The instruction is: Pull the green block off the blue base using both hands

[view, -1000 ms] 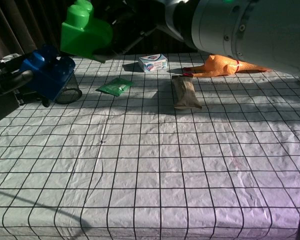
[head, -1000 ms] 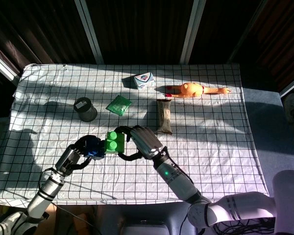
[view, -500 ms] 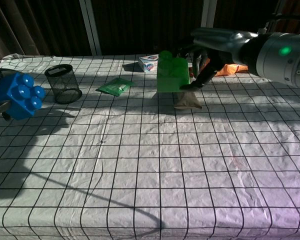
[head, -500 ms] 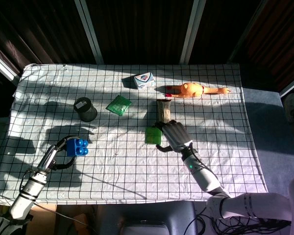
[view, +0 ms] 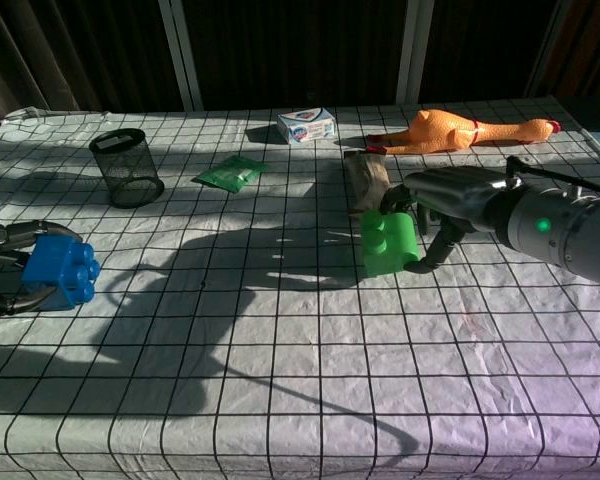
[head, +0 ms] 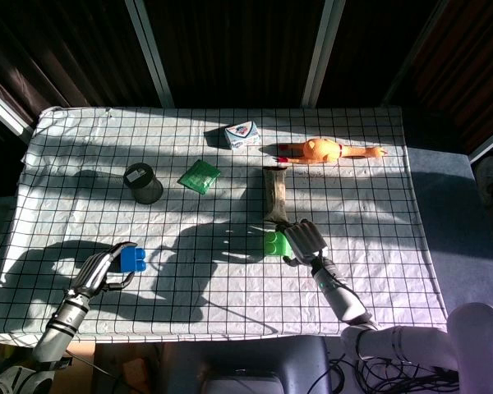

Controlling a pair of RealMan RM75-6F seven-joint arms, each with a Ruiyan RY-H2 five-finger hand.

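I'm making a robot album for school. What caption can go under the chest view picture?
Blocks pulled apart: left hand holds the blue base, right hand holds the green block.

Green block [view: 389,244], blue base [view: 59,271]: glossy plastic; tablecloth [view: 280,350] wrinkled, prob. cloth.

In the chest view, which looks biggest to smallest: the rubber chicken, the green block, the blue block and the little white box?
1. Rubber chicken, though it lies far back.
2. Green block and blue block: alike, both nearer the camera.
3. White box.
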